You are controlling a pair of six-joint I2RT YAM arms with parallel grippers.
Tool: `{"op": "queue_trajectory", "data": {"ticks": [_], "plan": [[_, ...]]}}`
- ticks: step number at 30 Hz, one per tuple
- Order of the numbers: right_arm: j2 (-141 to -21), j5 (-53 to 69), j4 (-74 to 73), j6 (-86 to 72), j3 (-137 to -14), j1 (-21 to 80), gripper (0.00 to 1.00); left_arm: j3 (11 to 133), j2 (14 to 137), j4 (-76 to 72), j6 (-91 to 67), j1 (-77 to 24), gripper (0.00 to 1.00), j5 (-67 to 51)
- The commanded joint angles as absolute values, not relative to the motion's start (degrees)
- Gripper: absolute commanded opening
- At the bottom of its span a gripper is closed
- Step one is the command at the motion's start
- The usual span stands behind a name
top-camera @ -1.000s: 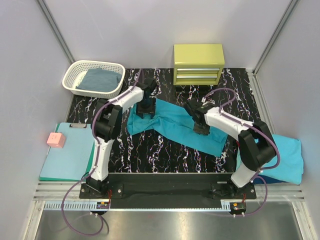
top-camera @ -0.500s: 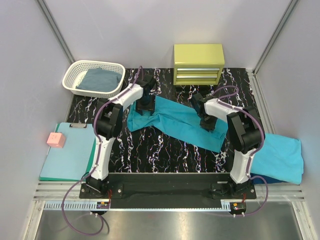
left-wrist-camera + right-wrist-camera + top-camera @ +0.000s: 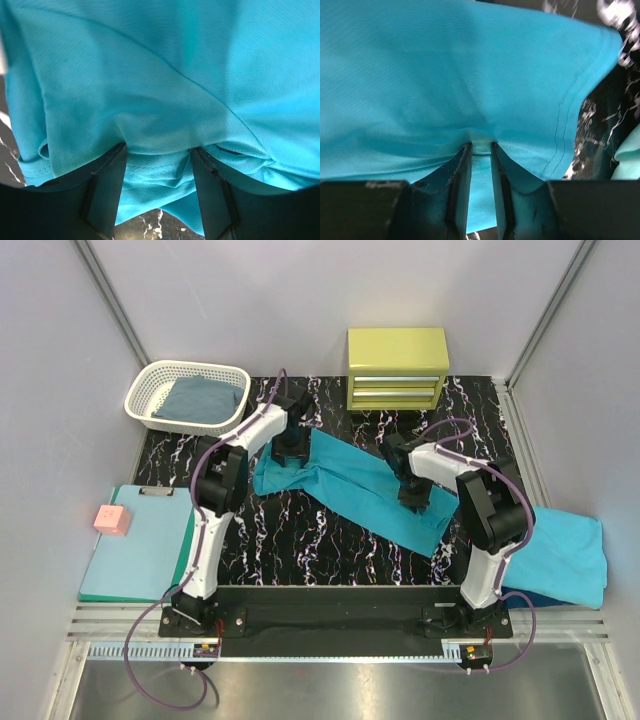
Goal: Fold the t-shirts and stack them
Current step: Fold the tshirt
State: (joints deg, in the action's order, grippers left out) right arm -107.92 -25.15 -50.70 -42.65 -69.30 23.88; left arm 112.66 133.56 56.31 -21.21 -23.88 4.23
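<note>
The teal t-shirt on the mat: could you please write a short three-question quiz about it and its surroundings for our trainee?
1. True or false: the left gripper and the right gripper each have a fold of the teal t-shirt pinched between their fingers.
2. Which thing stands at the far edge of the marbled mat, beyond the shirt?
A. a yellow-green drawer chest
B. a red bucket
C. a kettle
3. Fill in the blank: the folded grey-blue cloth lies in the white ___.

Key: 1 false; 2 A; 3 basket.
</note>
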Motion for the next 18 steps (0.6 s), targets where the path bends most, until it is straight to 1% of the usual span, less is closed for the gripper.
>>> {"op": "queue_trajectory", "data": {"ticks": [1, 6, 11, 12, 16, 18], "plan": [[-109.1, -13.5, -52.0, -42.5, -63.3, 28.6, 0.31, 119.6, 138.6, 58.4, -19.2, -22.3, 0.6, 6.0], [-107.9, -7.8, -52.8, -42.3, -61.8, 33.7, 0.31, 124.9, 141.3, 59.4, -18.6, -22.2, 0.6, 3.8], [-110.9, -0.5, -51.9, -40.4, -63.0, 38.8, 0.31, 128.9, 142.7, 59.7, -17.8, -22.2, 0.62, 1.2], [-111.6, 2.1, -51.9, -39.8, -63.6, 39.6, 0.31, 129.5, 142.9, 59.6, -17.3, -22.2, 0.63, 0.8], [-112.9, 5.5, -51.6, -37.8, -66.6, 43.1, 0.31, 132.5, 143.2, 59.6, -14.9, -22.2, 0.69, -1.8], [-112.8, 8.7, -51.0, -36.7, -67.9, 44.1, 0.31, 134.1, 143.3, 59.3, -13.8, -22.2, 0.7, -3.8]]}}
